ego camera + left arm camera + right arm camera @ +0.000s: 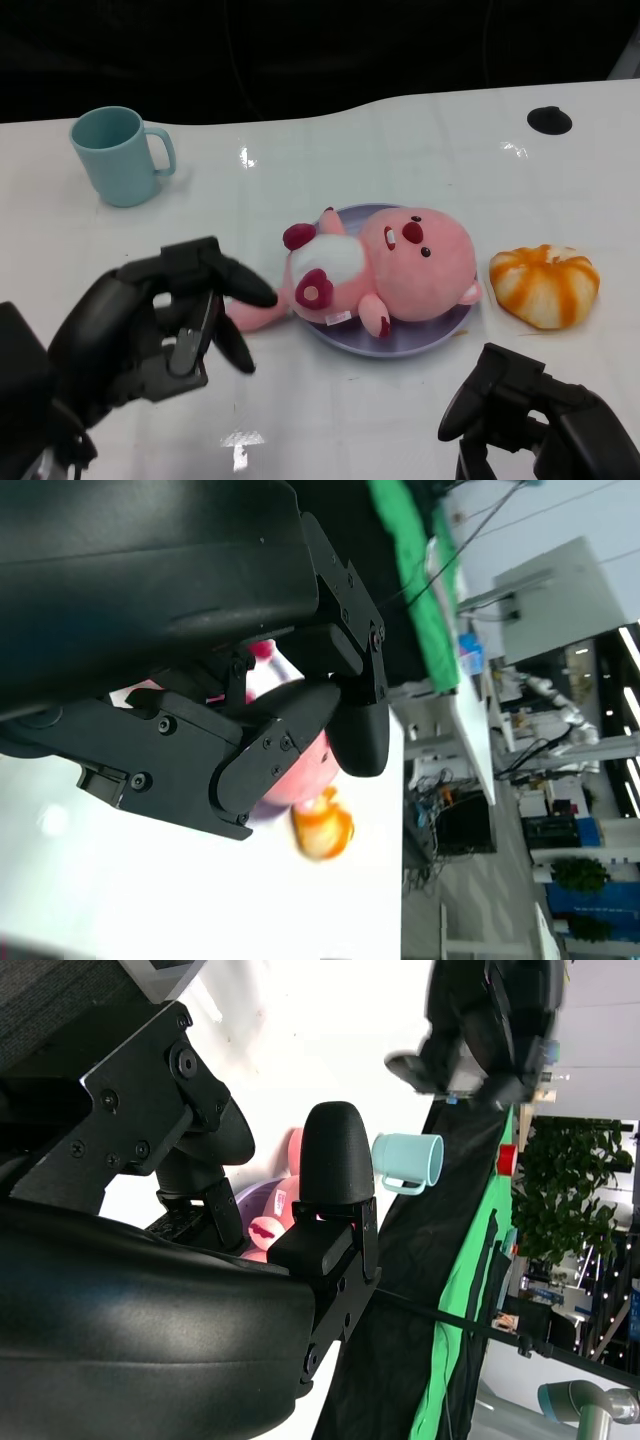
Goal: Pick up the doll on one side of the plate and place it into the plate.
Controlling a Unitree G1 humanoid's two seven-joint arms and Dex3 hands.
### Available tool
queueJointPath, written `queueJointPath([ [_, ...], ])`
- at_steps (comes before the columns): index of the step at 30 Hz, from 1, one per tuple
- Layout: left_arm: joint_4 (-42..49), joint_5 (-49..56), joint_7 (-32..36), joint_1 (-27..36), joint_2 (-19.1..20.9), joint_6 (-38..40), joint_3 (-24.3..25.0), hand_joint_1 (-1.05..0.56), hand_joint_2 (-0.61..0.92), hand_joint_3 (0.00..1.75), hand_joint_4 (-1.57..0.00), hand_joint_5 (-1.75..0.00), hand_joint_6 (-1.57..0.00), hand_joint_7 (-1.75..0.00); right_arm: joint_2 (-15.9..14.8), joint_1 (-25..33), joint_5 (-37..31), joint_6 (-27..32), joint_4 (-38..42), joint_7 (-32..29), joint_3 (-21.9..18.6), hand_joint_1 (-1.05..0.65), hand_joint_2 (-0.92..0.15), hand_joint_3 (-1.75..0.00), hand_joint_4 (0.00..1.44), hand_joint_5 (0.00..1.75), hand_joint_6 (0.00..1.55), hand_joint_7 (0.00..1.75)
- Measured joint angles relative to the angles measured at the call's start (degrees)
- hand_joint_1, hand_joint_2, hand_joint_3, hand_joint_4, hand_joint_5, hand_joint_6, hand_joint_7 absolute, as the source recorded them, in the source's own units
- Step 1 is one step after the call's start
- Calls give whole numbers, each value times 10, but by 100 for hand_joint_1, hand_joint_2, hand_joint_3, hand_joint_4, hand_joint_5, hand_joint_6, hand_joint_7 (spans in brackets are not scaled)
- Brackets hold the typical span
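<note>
The pink plush doll (385, 270) is lying in the lilac plate (440, 335); the released left hand (165, 320) is hovering beside it, needing only withdrawal.

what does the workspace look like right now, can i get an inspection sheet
surface: white table, glossy with light glare
job's things: pink doll lies on the purple plate, its tail hanging over the rim toward the left hand
clutter: teal mug far left; orange-and-white toy beside the plate; black disc at far edge
hands: left hand nearly closed, holding nothing; right hand low, fingers unclear
cables: thin cables in the background
surroundings: green cloth, office furniture
</note>
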Motion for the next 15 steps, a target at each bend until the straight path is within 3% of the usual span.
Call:
queueJointPath([
  [11, -101, -70, 15, 68, 26, 190, 33, -6, 50, 129, -67, -170, -65, -140, 0, 0, 3, 0, 1, 0, -1, 8, -39, -138, 70, 175, 63, 153],
  [15, -107, -87, 16, 81, 27, 223, 38, -5, 53, 127, -66, -172, -63, -143, 0, 0, 6, -2, 7, 2, -2, 8, -38, -138, 70, 175, 63, 154],
])
